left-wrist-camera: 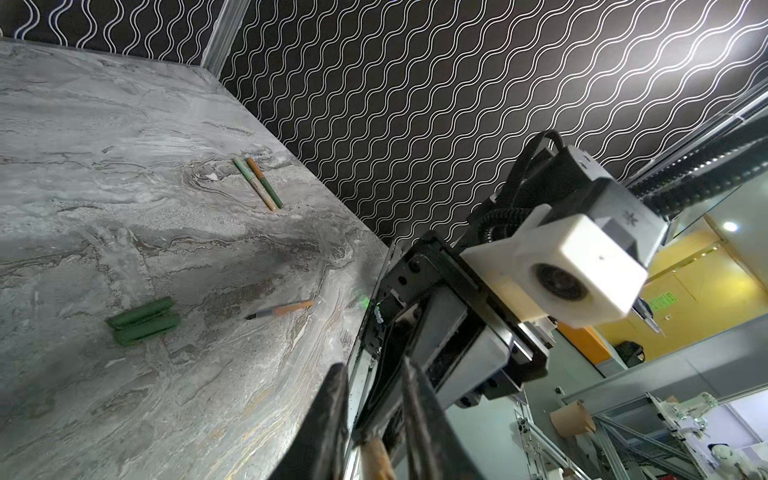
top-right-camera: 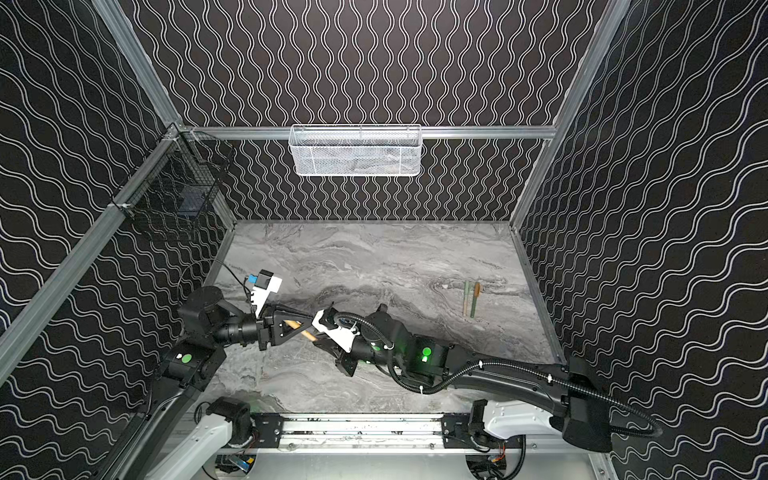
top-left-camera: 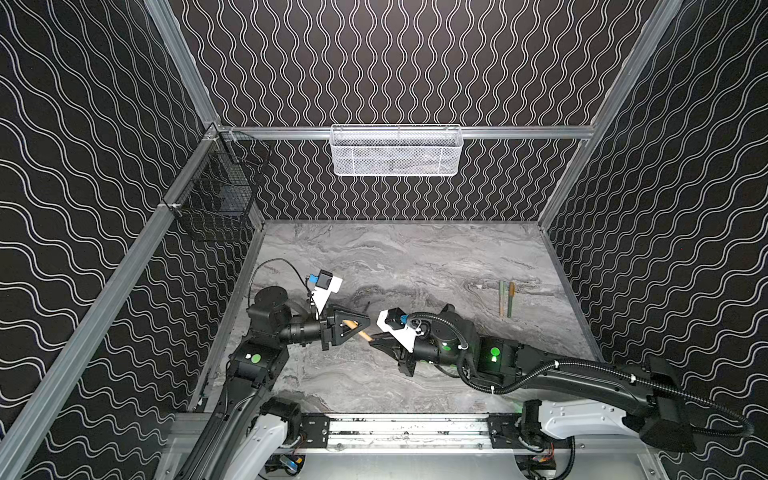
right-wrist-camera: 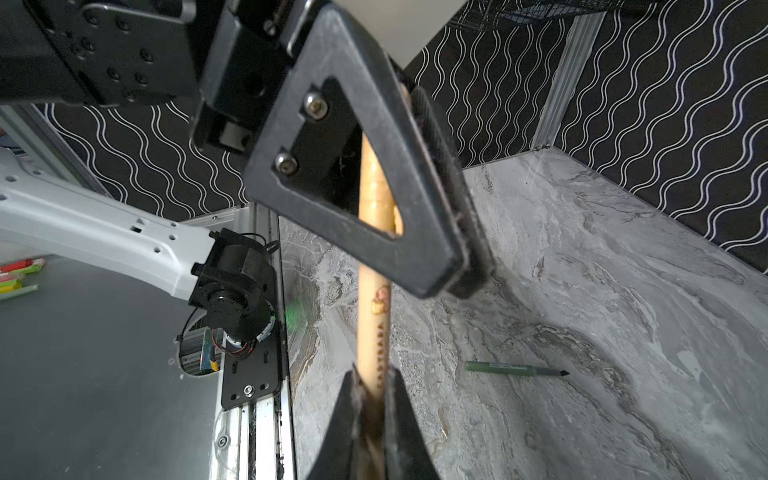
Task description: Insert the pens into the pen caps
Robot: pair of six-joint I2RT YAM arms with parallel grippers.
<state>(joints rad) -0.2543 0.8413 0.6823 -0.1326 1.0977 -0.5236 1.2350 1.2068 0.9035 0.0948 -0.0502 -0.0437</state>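
Tan pen point(top-left-camera: 360, 333) is held clear of the counter point(top-left-camera: 415, 257) between both claws. Right claw point(right-wrist-camera: 372, 386) is pressed together on one end. Left claw point(left-wrist-camera: 374, 376) is at the other end, slightly spread, with a gap either side of the barrel. Two capped pens point(top-left-camera: 507, 300) lie side by side, well apart from the tan pen. Two green caps point(left-wrist-camera: 143, 320) touch each other. They, an uncapped orange pen point(left-wrist-camera: 282, 309) and an uncapped green pen point(right-wrist-camera: 515, 368) lie on the counter nearer the tan pen.
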